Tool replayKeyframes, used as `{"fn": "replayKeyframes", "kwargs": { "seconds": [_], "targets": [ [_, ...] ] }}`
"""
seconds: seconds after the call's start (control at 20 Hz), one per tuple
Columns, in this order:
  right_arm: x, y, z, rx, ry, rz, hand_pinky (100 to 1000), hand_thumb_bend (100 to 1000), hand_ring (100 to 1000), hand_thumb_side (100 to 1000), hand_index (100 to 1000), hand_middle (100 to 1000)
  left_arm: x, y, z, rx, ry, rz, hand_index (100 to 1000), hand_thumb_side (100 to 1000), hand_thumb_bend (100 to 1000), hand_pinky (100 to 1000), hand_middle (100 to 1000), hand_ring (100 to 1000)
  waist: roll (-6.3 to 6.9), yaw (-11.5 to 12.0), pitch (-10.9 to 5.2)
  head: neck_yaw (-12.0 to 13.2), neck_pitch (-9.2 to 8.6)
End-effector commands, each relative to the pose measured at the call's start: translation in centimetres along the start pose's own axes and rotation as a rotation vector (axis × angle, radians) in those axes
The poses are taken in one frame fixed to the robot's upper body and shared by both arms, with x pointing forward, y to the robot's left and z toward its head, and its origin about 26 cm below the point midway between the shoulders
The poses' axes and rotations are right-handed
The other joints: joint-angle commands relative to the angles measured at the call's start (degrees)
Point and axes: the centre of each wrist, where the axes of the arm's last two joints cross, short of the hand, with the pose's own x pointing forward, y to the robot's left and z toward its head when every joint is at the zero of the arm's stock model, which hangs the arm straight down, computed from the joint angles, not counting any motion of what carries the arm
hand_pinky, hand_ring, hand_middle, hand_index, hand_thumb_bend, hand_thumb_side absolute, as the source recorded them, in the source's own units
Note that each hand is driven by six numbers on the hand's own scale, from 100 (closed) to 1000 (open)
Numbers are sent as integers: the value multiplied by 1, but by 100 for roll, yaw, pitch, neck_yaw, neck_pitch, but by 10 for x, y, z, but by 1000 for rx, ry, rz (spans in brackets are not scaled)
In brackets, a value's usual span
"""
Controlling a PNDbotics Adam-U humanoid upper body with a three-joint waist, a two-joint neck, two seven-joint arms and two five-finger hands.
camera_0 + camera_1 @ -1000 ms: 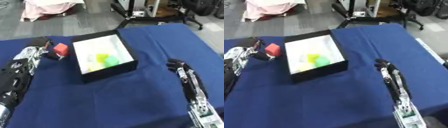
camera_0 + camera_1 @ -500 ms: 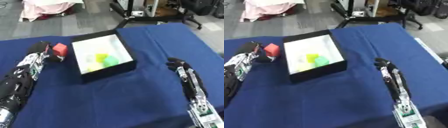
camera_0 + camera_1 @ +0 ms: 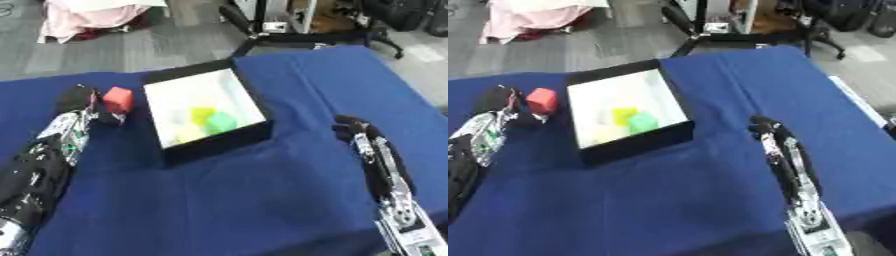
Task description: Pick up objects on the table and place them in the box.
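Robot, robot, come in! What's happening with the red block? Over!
Left hand at red block, grasp unclear. Right hand idle above the blue table. Box beside the block, yellow and green pieces inside. Nothing in the way.

1 red cube (image 3: 117,99), 1 box (image 3: 163,81), 2 hands.

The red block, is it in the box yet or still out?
Out. The red block sits left of the box, at the left hand.

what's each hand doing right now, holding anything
Left hand: beside the red block, whether it grips it cannot be told.
Right hand: above the blue table, holding nothing; fingers cannot be told.
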Motion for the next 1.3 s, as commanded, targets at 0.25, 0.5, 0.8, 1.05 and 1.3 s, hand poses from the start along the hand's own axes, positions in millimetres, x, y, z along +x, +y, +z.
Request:
{"fn": "replayKeyframes", "kwargs": {
  "seconds": [0.25, 0.5, 0.8, 1.05, 1.3],
  "targets": [
    [5, -2, -5, 0, -24, -1, 824, 100, 796, 861, 793, 779, 6, 19, -4, 113, -12, 94, 556, 384, 305, 629, 333, 404, -74, -8, -46, -17, -10],
    [4, -2, -5, -3, -22, 0, 824, 100, 795, 861, 793, 779, 14, 56, -10, 203, -83, 167, 548, 399, 277, 622, 316, 389, -71, 8, -70, -28, -10],
    [4, -3, -4, 0, -20, 4, 824, 100, 795, 860, 793, 779, 41, 104, -3, 263, -298, 220, 557, 393, 288, 635, 326, 400, -55, 16, -86, -10, -10],
    [5, -2, -5, 12, -24, 5, 824, 100, 795, 859, 793, 779, 79, 104, 17, 223, -538, 120, 602, 408, 367, 674, 386, 449, -34, -40, -94, 47, -10],
    [5, -2, -6, 10, -26, 3, 824, 100, 795, 858, 793, 779, 101, 73, 30, 62, -712, -58, 654, 456, 407, 691, 450, 488, -36, -57, -100, 28, -10]
  ]
}}
